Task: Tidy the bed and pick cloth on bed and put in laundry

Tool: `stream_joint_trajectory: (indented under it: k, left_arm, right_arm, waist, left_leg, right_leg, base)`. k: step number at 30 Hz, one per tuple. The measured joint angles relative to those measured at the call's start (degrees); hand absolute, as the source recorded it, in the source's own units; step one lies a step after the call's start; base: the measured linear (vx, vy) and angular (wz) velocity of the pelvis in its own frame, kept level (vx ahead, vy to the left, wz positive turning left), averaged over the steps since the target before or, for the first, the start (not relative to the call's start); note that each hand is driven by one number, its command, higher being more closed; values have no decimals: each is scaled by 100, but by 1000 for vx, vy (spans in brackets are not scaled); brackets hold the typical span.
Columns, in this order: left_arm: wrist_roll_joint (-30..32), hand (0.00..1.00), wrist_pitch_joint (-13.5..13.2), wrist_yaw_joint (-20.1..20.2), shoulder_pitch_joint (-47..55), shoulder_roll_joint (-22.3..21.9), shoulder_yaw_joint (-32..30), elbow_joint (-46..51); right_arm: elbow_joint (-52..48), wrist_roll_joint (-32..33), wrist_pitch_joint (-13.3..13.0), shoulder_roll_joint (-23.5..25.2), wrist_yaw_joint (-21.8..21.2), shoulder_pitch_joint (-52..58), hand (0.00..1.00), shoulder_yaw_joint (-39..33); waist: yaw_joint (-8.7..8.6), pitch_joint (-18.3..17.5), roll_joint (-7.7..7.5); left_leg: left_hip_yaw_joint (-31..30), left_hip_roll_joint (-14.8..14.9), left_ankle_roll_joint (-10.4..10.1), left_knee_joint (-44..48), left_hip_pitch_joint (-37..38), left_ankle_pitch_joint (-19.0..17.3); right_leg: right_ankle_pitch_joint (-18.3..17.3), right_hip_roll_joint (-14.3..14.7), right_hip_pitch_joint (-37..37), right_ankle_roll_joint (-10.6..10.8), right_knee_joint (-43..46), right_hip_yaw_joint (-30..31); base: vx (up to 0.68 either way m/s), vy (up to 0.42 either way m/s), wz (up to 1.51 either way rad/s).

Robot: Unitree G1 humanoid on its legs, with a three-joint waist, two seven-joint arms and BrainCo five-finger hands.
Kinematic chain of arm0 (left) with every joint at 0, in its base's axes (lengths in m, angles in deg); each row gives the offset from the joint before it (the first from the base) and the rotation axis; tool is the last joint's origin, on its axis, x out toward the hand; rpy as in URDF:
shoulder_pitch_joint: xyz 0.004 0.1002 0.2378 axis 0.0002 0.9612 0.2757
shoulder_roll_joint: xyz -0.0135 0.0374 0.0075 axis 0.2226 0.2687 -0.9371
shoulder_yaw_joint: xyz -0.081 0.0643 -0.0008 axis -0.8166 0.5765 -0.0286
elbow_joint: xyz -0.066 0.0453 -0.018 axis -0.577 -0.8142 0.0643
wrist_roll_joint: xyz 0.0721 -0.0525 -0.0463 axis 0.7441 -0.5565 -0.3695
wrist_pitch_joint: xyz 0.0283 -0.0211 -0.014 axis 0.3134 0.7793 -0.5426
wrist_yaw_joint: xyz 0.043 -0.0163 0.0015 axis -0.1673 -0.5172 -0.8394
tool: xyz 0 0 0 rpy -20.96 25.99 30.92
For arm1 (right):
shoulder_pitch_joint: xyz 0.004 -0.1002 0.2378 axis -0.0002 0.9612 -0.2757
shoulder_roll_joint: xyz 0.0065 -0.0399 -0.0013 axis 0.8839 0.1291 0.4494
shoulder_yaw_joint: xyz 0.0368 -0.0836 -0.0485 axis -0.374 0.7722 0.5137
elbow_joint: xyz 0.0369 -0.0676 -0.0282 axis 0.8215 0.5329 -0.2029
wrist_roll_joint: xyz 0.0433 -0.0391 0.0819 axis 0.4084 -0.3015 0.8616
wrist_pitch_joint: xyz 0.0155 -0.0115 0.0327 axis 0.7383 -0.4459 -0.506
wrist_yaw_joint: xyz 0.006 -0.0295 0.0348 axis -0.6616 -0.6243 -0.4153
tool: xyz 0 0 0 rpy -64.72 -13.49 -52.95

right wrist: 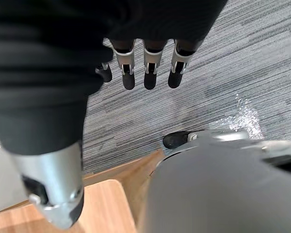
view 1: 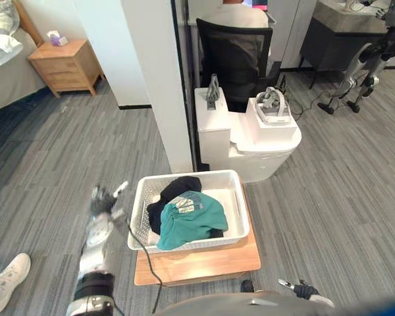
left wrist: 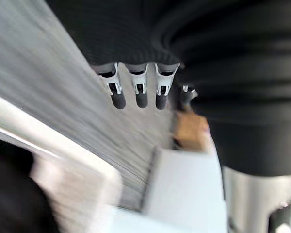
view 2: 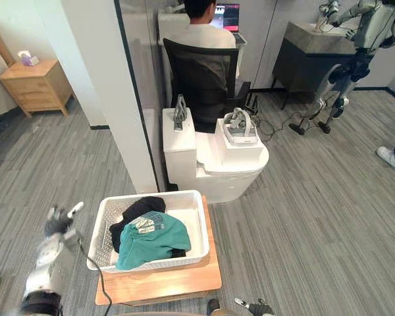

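Grey plank floor (view 1: 59, 151) runs across the room. The left eye view takes in the corner of a grey-covered bed (view 1: 6, 76) with a white pillow (view 1: 0, 41) at its far left, beside a light-wood nightstand (view 1: 66, 66). The right eye view reaches further right instead, to a lit laptop screen (view 2: 227, 16) in front of a person (view 2: 201, 33) seated in a black mesh office chair (view 2: 201, 79). Close to the robot, a low light-wood worktop (view 1: 204, 263) carries a white plastic lattice laundry basket (view 1: 140, 214). A crumpled teal cloth (view 1: 194, 220) lies inside the basket, toward its near side. Partly under it, a black cloth (view 1: 181, 186) lies toward the far side. Whether any cloth is left on the bed cannot be told from the part in view. The left robot hand (view 1: 103, 201) hangs over the floor just left of the basket. Its wrist view shows the fingers (left wrist: 141, 92) straight, apart and empty. The right robot hand (view 1: 305, 289) hangs low near the worktop's right corner. Its own wrist view shows the fingers (right wrist: 149, 68) straight above bare floor, holding nothing.
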Motion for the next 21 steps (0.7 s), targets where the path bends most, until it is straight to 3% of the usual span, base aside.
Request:
stream_joint_trajectory:
  k: [4, 9, 13, 16, 21]
  left_arm:
    - [3, 0, 83, -7, 692, -564, -445, -1000]
    - [227, 0, 379, 190, 1184, -1042, -570, -2120]
    - [1494, 0, 879, 1016, 1176, -1294, -643, -2423]
    - [1987, 0, 1067, 1556, 1091, -1300, -603, -2516]
    - [2596, 0, 1264, 2025, 864, -1190, -306, -2652]
  right_arm:
    - [-60, 79, 59, 188, -3, -80, 0, -386]
    - [-52, 78, 121, 421, -47, -262, 0, -921]
    - [-51, 77, 131, 455, -56, -266, 0, -1205]
    - [-22, 74, 204, 497, -40, -200, 0, -1315]
    - [-30, 108, 446, 541, -39, -209, 0, -1395]
  waist:
    - [65, -27, -43]
    - [192, -62, -10]
    - [267, -190, 49]
    - [248, -226, 99]
    - [177, -270, 176]
  left_leg:
    - [-16, 5, -7, -3, 4, -5]
    - [-28, 9, -15, 10, 4, -10]
    - [-7, 26, -23, 14, 0, -17]
    - [11, 39, -39, 1, -45, -29]
    - [44, 61, -48, -3, -64, -35]
  right_leg:
    - [-5, 0, 17, 7, 0, -61]
    - [-48, -4, 26, 4, 14, -74]
    - [-99, 11, 16, -22, 21, -58]
    - [-101, 27, -24, -25, 3, -40]
    - [-91, 62, -52, -32, -23, 17]
  base:
    - [8, -14, 6]
    - [-42, -29, 2]
    - [-67, -49, -3]
    - [-55, -49, -4]
    - [-8, -17, -1]
